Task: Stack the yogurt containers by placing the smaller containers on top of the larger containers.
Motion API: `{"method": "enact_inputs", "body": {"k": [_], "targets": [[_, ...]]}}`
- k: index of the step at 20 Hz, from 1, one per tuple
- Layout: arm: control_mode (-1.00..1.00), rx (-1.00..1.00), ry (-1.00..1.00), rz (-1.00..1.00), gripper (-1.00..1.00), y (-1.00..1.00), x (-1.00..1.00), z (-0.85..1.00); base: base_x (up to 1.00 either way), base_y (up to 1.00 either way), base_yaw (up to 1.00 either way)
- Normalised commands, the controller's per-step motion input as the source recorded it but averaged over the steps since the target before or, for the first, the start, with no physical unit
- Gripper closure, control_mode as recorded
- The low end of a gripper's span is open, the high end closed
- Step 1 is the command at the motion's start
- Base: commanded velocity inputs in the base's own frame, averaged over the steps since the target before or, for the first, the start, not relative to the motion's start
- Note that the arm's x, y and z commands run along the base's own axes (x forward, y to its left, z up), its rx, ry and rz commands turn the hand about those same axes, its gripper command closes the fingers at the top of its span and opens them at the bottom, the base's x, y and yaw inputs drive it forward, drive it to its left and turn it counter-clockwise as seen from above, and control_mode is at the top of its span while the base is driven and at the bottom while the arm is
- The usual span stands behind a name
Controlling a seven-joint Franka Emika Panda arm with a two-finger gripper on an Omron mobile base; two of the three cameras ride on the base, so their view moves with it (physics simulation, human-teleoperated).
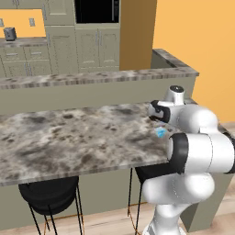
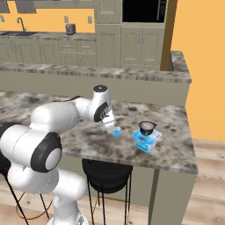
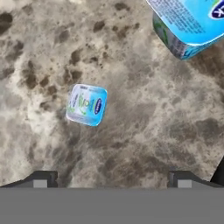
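Light-blue, the small square plastic yogurt tub left of centre looks light and slippery, so pinch its flat sides with the fingers, now spread wide.

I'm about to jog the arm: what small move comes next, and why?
Probably shift the open gripper sideways until the small blue tub sits midway between the fingertips, then lower. In the hand view the tub lies on the counter off toward one fingertip, untouched. The larger blue tub already carries the dark cup, so this small one seems next.

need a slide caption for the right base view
Gripper hangs beside small blue yogurt tub; dark cup sits on large tub.
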Motion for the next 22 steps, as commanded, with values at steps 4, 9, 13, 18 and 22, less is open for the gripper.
{"method": "enact_inputs", "body": {"k": [4,9,13,18,22], "targets": [[-1.0,0.02,0.1,0.13,-1.0,-0.13,0.27,-0.08,0.0,0.0,0.0],[-1.0,0.04,0.11,0.06,-1.0,-0.11,0.08,-0.17,0.0,0.0,0.0],[-1.0,0.0,0.1,0.0,-1.0,0.0,0.0,-0.28,0.0,0.0,0.0],[-1.0,0.02,0.02,-0.03,-1.0,0.0,0.0,-0.14,0.0,0.0,0.0],[-1.0,0.05,0.0,-0.06,-1.0,0.0,0.01,-0.01,0.0,0.0,0.0]]}}
